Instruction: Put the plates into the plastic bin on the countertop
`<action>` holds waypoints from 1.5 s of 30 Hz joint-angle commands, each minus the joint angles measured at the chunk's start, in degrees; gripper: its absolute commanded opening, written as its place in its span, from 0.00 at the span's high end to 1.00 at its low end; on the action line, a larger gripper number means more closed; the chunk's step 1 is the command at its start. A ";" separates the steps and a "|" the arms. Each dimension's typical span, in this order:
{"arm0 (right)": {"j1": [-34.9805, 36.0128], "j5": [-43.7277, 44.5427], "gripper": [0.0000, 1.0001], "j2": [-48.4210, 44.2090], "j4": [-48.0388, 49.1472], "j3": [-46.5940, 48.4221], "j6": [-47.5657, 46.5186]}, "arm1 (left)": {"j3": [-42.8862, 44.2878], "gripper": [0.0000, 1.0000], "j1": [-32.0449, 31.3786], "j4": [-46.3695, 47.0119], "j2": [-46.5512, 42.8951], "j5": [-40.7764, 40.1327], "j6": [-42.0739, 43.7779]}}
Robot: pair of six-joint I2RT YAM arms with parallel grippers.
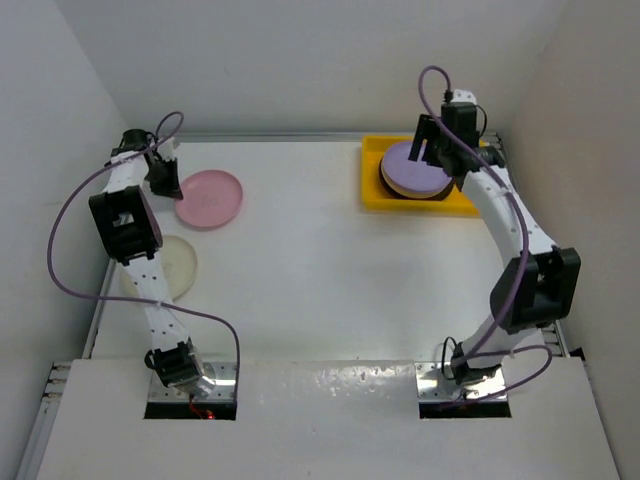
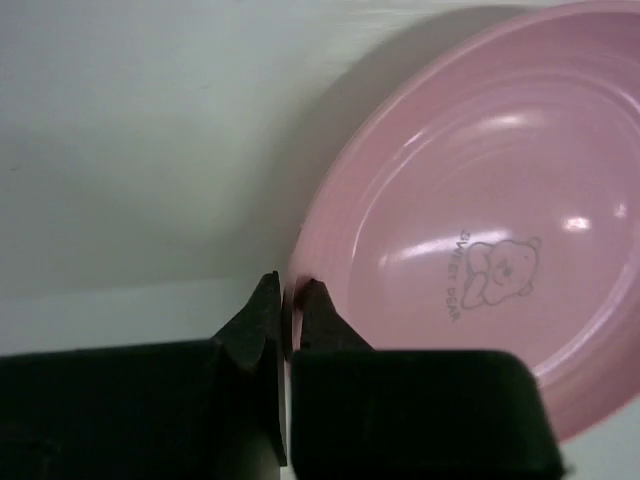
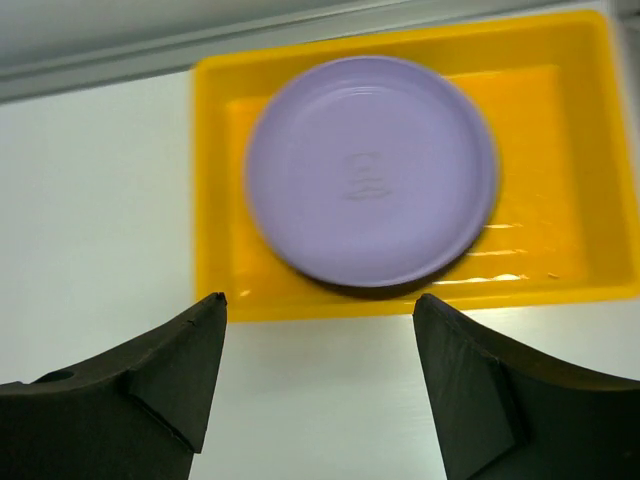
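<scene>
A pink plate point(image 1: 210, 197) lies on the white countertop point(image 1: 320, 250) at the far left. My left gripper point(image 1: 172, 188) is shut on its left rim; the left wrist view shows the fingertips point(image 2: 290, 300) pinching the pink plate point(image 2: 480, 240). A cream-white plate point(image 1: 168, 266) lies nearer, partly hidden by the left arm. The yellow plastic bin point(image 1: 372, 185) stands at the far right with a lilac plate point(image 1: 410, 168) on top of a stack in it. My right gripper point(image 1: 440, 150) is open and empty above the bin, in front of the lilac plate point(image 3: 370, 170) and the bin point(image 3: 215, 180).
White walls close in the back and both sides. A grey rail runs along the countertop's far edge point(image 1: 280, 138). The arm bases are bolted at the near edge point(image 1: 190, 375).
</scene>
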 commanded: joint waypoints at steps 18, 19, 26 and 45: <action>22.33 -20.71 0.23 13.48 7.27 7.48 0.81 | -4.68 1.00 -25.94 -4.86 -26.32 16.95 1.62; 22.50 -20.18 0.26 13.83 7.00 7.31 0.99 | -4.68 1.00 -25.95 -4.86 -26.33 17.64 1.62; 22.24 -14.82 0.82 11.20 11.65 0.45 2.74 | -4.68 1.00 -27.09 -5.39 -26.33 19.76 1.62; -5.86 -19.12 1.00 3.72 9.48 -6.15 22.78 | -3.79 0.00 -14.45 -6.71 -26.95 2.38 -0.58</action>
